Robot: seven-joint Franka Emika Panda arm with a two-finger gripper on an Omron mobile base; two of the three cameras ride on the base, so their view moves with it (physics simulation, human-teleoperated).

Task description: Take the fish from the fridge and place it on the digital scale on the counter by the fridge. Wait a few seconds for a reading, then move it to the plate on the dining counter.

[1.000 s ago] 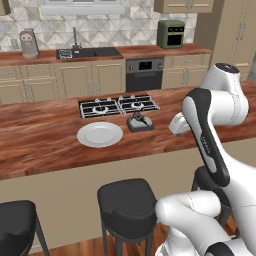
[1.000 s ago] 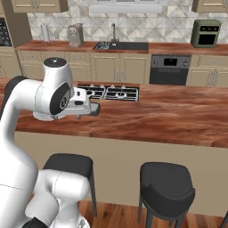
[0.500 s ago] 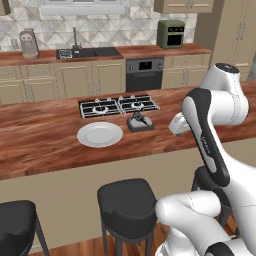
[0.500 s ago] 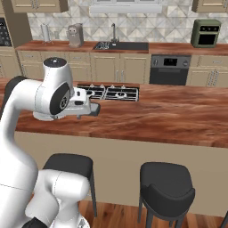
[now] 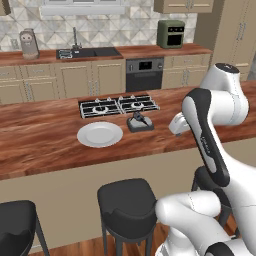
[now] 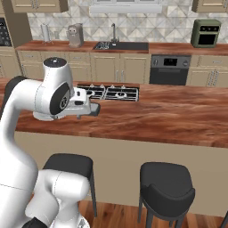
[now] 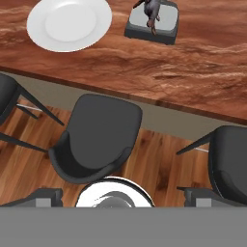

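The room is a kitchen with beige cupboards (image 5: 75, 82) along the far wall and a patterned tile wall behind them. A long red-brown wooden worktop (image 5: 45, 140) runs across the middle of the room. It has a beige base. The floor below it is brown wood.

On the far wall worktop there is a black sink (image 5: 87, 52), a green toaster oven (image 5: 171, 33) to the right, and a small grey coffee machine (image 5: 29, 43) to the left. A dark oven (image 5: 144, 74) sits under that worktop.

Black stools (image 5: 127, 202) stand at the near edge of the long worktop.

A black gas cooktop (image 5: 118, 105) sits on the far side of the long worktop. Just in front of it, to the left, lies a round white plate (image 5: 100, 134). It has nothing on it. Just beside the plate, to the right, is the small dark grey digital scale (image 5: 140, 123). The tiny dark fish (image 5: 140, 118) lies on top of the scale.

The white arm's end effector (image 6: 93, 109) hangs over the floor in front of the worktop, well apart from the scale. Its fingers are spread wide apart and hold nothing.
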